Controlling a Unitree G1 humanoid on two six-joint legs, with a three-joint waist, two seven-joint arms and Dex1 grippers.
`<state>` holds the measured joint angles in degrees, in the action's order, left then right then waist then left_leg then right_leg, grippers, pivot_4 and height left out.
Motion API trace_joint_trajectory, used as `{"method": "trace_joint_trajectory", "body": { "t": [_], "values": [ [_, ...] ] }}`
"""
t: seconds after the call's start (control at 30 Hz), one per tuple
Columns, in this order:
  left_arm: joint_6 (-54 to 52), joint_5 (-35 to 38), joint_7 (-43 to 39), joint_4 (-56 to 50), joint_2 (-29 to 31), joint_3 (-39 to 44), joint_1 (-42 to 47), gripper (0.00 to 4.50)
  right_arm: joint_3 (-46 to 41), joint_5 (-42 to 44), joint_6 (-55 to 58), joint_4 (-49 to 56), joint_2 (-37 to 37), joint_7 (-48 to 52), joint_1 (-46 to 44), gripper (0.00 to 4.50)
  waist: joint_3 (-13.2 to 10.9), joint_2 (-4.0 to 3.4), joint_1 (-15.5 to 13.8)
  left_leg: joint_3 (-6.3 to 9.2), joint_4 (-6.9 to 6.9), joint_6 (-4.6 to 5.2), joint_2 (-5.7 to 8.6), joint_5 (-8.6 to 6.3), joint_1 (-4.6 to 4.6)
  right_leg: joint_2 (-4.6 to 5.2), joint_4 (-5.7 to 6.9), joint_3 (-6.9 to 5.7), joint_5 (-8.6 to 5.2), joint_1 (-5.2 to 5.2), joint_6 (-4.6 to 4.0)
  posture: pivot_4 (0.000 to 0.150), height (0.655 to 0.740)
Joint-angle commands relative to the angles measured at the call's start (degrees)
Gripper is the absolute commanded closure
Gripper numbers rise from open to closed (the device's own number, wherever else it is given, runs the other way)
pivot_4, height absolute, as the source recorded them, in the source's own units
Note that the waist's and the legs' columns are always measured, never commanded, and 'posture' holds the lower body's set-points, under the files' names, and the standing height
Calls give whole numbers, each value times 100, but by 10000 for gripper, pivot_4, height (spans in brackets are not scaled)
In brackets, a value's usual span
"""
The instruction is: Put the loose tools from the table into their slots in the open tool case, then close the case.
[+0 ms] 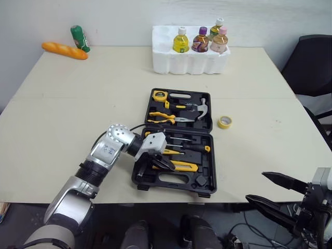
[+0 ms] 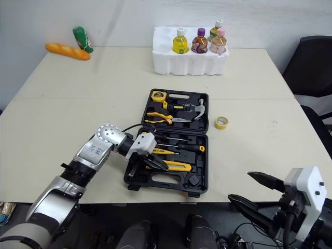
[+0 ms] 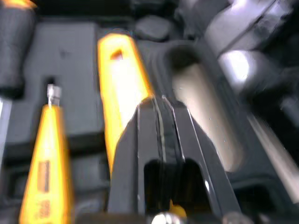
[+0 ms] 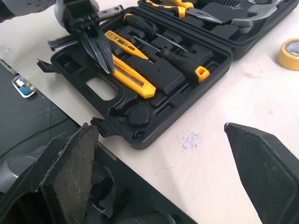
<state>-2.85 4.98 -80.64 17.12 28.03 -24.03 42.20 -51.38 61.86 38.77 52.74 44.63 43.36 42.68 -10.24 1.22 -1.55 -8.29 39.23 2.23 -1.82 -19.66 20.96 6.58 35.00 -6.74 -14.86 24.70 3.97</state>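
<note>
Most tools sit in the open tool case (image 1: 205,167), but the tape roll (image 1: 224,122) lies loose beside it (left claw (image 1: 168,167) clenched, tips at the knife (image 1: 185,166); right claw (image 1: 254,186) spread).

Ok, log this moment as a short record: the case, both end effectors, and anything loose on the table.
case: tool case open on the table, tools in both halves
left end effector: shut, tips at the yellow utility knife in the case's near half
right end effector: open, empty, off the table's near edge
loose on table: yellow tape roll, right of the case, not touching it
far edge: foam tray holding four bottles; bread loaf and green can at far left
</note>
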Motion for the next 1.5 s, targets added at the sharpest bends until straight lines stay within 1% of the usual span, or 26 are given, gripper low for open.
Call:
{"method": "trace_joint_trajectory", "body": {
  "t": [0.03,0.1,0.13,0.17,0.23,0.27,0.3,0.33,0.37,0.4,0.43,0.47,0.57,0.63,0.67,0.73,0.83,0.9,0.93,1.03,1.17,1.33,1.43,1.5],
  "values": [
    [377,-1007,235,421,279,-584,-260,44669,55,-63,-71,64,50,-1,-17,0,43,-17,5,0,-6,25,-4,-23,-27,0,-11,-2,-1,-24,-1,1500,7367],
    [277,-1035,407,487,241,-553,-246,44669,83,-116,-71,66,55,-2,-16,0,79,-41,8,-3,-10,31,-13,-50,-67,0,-22,-3,-5,-64,-7,1500,7367],
    [167,-934,437,462,205,-478,-237,44669,93,-129,-73,72,50,-7,-16,0,99,-56,9,-3,-12,36,-23,-62,-78,-2,-37,-8,-8,-98,-11,1500,7367],
    [-73,-688,419,372,145,-330,-231,44669,93,-153,-85,64,49,-7,-30,0,114,-68,8,-2,-13,34,-33,-71,-87,-5,-52,-14,-9,-120,-13,1500,7367],
    [-1152,494,222,-135,58,408,-165,44669,59,-325,-140,-80,74,-80,-172,0,125,-85,23,-2,-14,13,-35,-84,-88,-5,-64,-14,-15,-123,-21,1500,7367],
    [-1585,877,158,-339,55,660,-150,38590,39,-401,-155,-137,74,-100,-230,0,121,-86,40,-2,-13,18,-35,-79,-88,-6,-64,-14,-14,-112,-19,1500,7367],
    [-2060,1285,113,-511,99,977,-111,35862,34,-504,-148,-248,98,-170,-329,0,113,-77,43,-2,-11,40,-35,-60,-79,-9,-60,-13,-13,-86,-16,1500,7367],
    [-2452,1559,135,-595,181,1253,-79,31528,39,-628,-152,-372,120,-240,-439,0,95,-48,42,-3,-11,33,-34,-55,-68,-10,-47,-12,-11,-69,-14,1500,7367],
    [-2666,1712,376,-433,328,1677,-55,26471,60,-804,-141,-625,178,-375,-643,0,88,-36,41,-3,-7,20,-30,-50,-55,-9,-10,-6,-12,-42,-16,1500,7367],
    [-2766,1774,601,-281,455,1999,-63,21876,79,-952,-132,-830,225,-458,-804,0,85,-30,56,-3,-4,-15,-31,-32,-39,-10,0,-5,-14,-23,-20,1500,7367],
    [-2717,1739,804,-84,592,2236,-110,17233,86,-1068,-116,-998,273,-475,-917,0,83,-29,62,-5,-4,-27,-31,-24,-32,-13,4,-5,-14,-13,-20,1500,7367],
    [-2678,1708,930,20,673,2368,-150,12582,89,-1139,-100,-1097,300,-465,-984,0,83,-28,60,-8,-4,-32,-30,-19,-34,-14,5,-6,-16,-12,-22,1500,7367],
    [-2269,1478,1125,1069,1317,2839,-245,117,-104,-1536,-217,-1736,557,17,-1010,0,77,-33,65,-11,-11,-34,-31,-18,-40,-22,6,-10,-20,-13,-29,1500,7367],
    [-1882,1306,1169,1605,1758,3028,-334,117,-222,-1757,-299,-2300,718,254,-1104,0,69,-20,55,-13,-12,-21,-32,-26,-42,-23,5,-10,-20,-14,-28,1500,7367],
    [-1669,1220,1186,1855,2024,3127,-418,117,-269,-1884,-350,-2647,812,375,-1168,0,64,-15,50,-14,-12,7,-31,-45,-42,-21,4,-9,-20,-13,-27,1500,7367],
    [-1450,1184,1186,2120,2397,3329,-588,117,-308,-2120,-483,-3181,927,569,-1272,0,51,-2,43,-15,-11,11,-30,-50,-41,-13,1,-10,-19,-14,-26,1500,7367],
    [-1159,1135,1364,2542,2734,3592,-903,117,-186,-2436,-736,-3814,935,582,-1571,0,45,5,24,-13,-11,0,-33,-55,-38,-6,-7,-13,-19,-11,-26,1500,7367],
    [-931,1052,1609,2813,2839,3729,-1063,117,-111,-2577,-836,-4095,920,579,-1771,0,34,-20,21,-13,-11,-18,-33,-55,-38,0,-11,-11,-19,-10,-27,1500,7367],
    [-919,1087,1647,2764,2882,3827,-1194,117,-66,-2626,-858,-4194,948,605,-1883,0,27,-32,14,-13,-11,-20,-32,-56,-38,5,-12,-10,-19,-10,-27,1500,7367],
    [-1108,1348,1605,2119,2864,4089,-1613,117,157,-2736,-883,-4400,1153,730,-2272,0,17,-45,29,-14,-14,-30,-33,-61,-35,6,-11,-10,-20,-4,-29,1500,7367],
    [-1472,1605,1672,941,2591,4114,-1955,117,828,-2936,-1022,-4556,1583,955,-3049,0,8,-58,51,-19,-13,-54,-33,-64,-32,9,-4,-2,-18,2,-25,1500,7367],
    [-2249,2086,1840,-657,2013,3795,-1761,117,2608,-3127,-1023,-4629,2164,1282,-4971,0,-1,-74,126,-20,-13,-73,-34,-50,-42,7,17,-1,-18,-1,-27,1500,7367],
    [-2703,2439,1917,-1581,1702,3539,-1482,117,3877,-3536,-1013,-4951,2224,1665,-6295,0,-2,-72,166,-21,-14,-60,-35,-28,-32,-3,25,-6,-21,13,-32,1500,7367],
    [-2929,2606,2012,-1993,1520,3411,-1276,117,4618,-3926,-1037,-5223,2148,1926,-7056,0,-2,-72,178,-29,-12,-56,-31,-23,-19,-4,26,-4,-20,26,-31,1500,7367]
  ]
}}
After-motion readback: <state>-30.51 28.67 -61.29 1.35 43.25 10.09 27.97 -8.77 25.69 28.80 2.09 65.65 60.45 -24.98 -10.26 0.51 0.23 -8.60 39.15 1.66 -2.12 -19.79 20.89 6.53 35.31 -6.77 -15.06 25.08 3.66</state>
